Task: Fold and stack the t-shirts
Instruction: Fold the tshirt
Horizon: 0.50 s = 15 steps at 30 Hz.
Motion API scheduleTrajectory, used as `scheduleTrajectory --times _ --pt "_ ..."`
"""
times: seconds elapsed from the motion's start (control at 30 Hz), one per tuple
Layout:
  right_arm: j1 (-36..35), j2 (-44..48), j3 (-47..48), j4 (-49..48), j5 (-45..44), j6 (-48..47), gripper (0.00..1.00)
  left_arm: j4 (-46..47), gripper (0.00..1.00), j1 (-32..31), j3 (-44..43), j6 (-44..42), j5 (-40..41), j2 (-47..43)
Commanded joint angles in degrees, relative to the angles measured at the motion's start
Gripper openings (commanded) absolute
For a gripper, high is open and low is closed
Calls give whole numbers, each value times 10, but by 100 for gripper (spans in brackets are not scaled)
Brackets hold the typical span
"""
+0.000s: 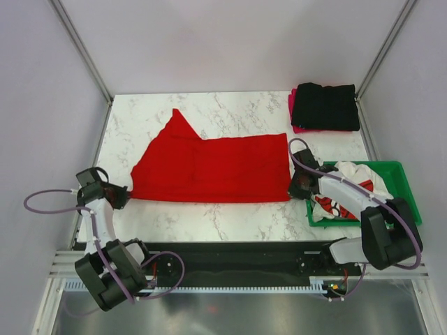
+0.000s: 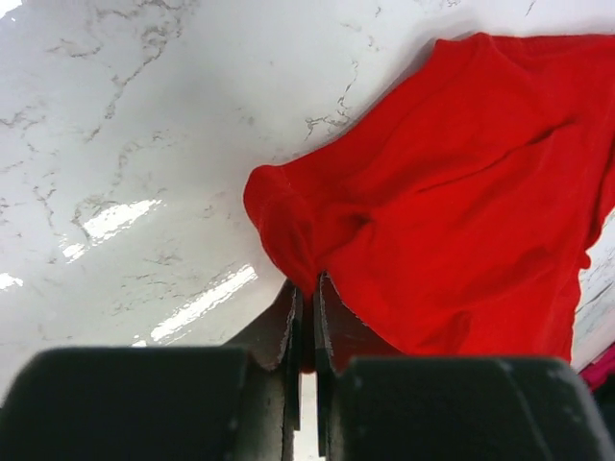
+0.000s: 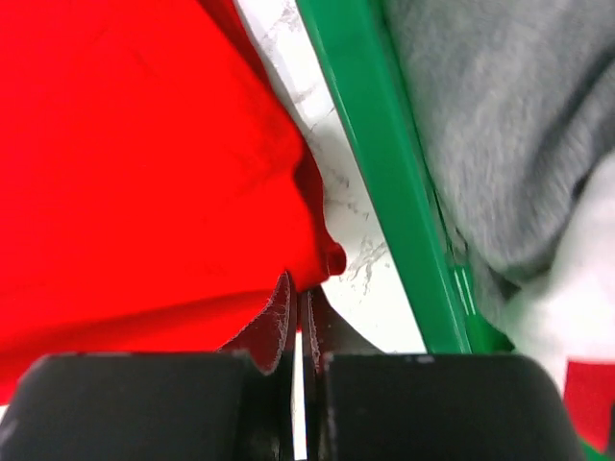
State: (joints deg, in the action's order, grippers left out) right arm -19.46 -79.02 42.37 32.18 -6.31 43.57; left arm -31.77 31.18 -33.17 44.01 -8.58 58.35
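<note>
A plain bright red t-shirt [image 1: 213,167] lies spread flat across the middle of the marble table. My left gripper [image 1: 120,197] is shut on its near left corner, seen pinched in the left wrist view [image 2: 306,288]. My right gripper [image 1: 299,187] is shut on its near right corner, pinched at the fingertips in the right wrist view [image 3: 300,296]. A folded black t-shirt [image 1: 325,106] lies on a magenta-pink one [image 1: 292,112] at the far right. White t-shirts with red print [image 1: 349,192] lie in the green crate [image 1: 401,183].
The green crate's rim [image 3: 384,173] runs just right of my right gripper. The table [image 1: 230,220] has white walls on three sides and a metal rail along its near edge. White cloth, partly grey-looking in the right wrist view, fills part of the crate.
</note>
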Motion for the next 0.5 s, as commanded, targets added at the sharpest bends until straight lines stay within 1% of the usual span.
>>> scheduleTrajectory --times 0.0,0.07,0.13,0.17,0.2,0.23,0.27,0.3,0.37,0.4,0.47 --pt "1 43 -20 9 -30 23 0 -3 14 24 -3 -29 1 -43" --pt "2 65 -31 9 -23 34 0 -16 21 28 -11 -23 1 -58" --pt "1 84 -40 12 -8 39 2 -30 54 38 -22 -17 -14 -78" --pt "1 91 -40 15 -3 37 5 -36 69 41 -29 -16 -20 -83" --pt "1 107 -34 19 10 34 27 -45 99 48 -38 -23 -34 -87" --pt "0 118 -23 39 17 20 50 -50 100 49 -64 -32 -72 -92" --pt "-2 129 -11 52 17 12 76 -62 100 48 -83 -38 -79 -92" --pt "-7 156 22 62 13 6 98 -76 100 43 -101 -45 -82 -90" --pt "-10 174 65 92 -12 -15 98 -88 100 38 -142 -47 -86 -83" --pt "-10 175 109 98 -18 -26 98 -88 100 33 -152 -45 -91 -80" --pt "-11 160 154 111 -35 -54 98 -66 100 23 -175 -43 -109 -65"
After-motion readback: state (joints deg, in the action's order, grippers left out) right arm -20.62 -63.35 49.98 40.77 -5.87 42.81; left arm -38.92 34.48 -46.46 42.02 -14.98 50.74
